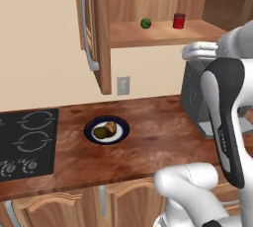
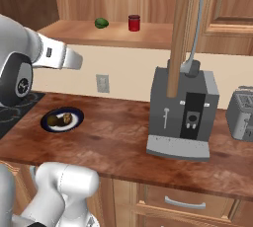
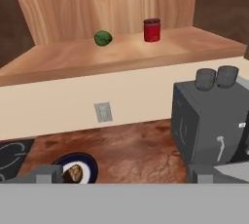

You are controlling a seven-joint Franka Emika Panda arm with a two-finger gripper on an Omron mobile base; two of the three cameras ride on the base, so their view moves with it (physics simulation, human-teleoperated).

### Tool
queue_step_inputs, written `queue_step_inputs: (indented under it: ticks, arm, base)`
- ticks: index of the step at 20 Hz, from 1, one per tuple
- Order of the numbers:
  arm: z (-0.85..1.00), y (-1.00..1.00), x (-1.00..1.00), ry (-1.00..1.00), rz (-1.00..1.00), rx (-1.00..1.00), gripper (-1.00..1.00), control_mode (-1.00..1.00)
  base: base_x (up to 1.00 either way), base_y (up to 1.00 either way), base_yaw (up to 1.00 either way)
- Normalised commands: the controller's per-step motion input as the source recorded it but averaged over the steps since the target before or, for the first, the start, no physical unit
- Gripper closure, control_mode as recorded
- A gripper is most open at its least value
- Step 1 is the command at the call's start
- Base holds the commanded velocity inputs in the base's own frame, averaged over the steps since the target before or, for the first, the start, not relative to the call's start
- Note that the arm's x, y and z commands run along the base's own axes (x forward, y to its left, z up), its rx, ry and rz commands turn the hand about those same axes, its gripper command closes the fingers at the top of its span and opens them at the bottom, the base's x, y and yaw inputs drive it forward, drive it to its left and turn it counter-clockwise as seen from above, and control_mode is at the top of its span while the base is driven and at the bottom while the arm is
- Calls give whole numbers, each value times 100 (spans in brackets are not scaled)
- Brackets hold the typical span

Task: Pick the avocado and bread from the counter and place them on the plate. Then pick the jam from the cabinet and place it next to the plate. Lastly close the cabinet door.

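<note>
So the plate (image 1: pixel 106 130) sits on the counter (image 1: pixel 148 147) just right of the black stovetop (image 1: pixel 27 142), and it's got both the avocado (image 1: pixel 101 132) and the bread (image 1: pixel 110 127) on its white centre, touching each other, avocado toward the near-left and bread behind it to the right. From the right base view it's the same deal, both pieces side by side on the plate (image 2: pixel 62 120). The jam (image 1: pixel 179 20) is up on the cabinet shelf (image 1: pixel 163 32), standing upright, with a green ball (image 1: pixel 146 23) a little way to its left on the same shelf, the two clearly apart. The cabinet door (image 1: pixel 94 28) is swung wide open, edge-on to the left base camera, its curved silver handle (image 1: pixel 87 28) facing out. A grey coffee machine (image 2: pixel 183 112) is on the counter below the shelf's right end, and there's a toaster (image 2: pixel 242 112) further right. A wall outlet (image 1: pixel 123 85) is on the beige wall above the plate. The gripper (image 3: pixel 124 172) is wide open with nothing between the fingertips (image 3: pixel 46 173), raised above the counter and looking toward the shelf, jam (image 3: pixel 151 29) up ahead and slightly right of centre in the hand view.
</note>
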Motion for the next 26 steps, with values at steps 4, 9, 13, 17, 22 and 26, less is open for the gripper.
queue_step_inputs:
  ticks: [4, 9, 13, 17, 22, 26]
  arm:
    - [10, -26, 4, -1, 0, 0, -100, -100]
    - [0, -19, 12, -8, 0, -3, -100, -100]
    - [0, -18, 26, -3, 0, -3, -100, -100]
    - [1, -18, 31, 0, 0, -2, -100, -100]
    - [16, -15, 34, 0, 0, 0, -100, -100]
    - [6, -11, 35, 0, 0, -2, -100, -100]
  base:
    - [0, 0, 0]
    - [0, 0, 0]
    - [0, 0, 0]
    - [0, 0, 0]
    - [0, 0, 0]
    - [0, 0, 0]
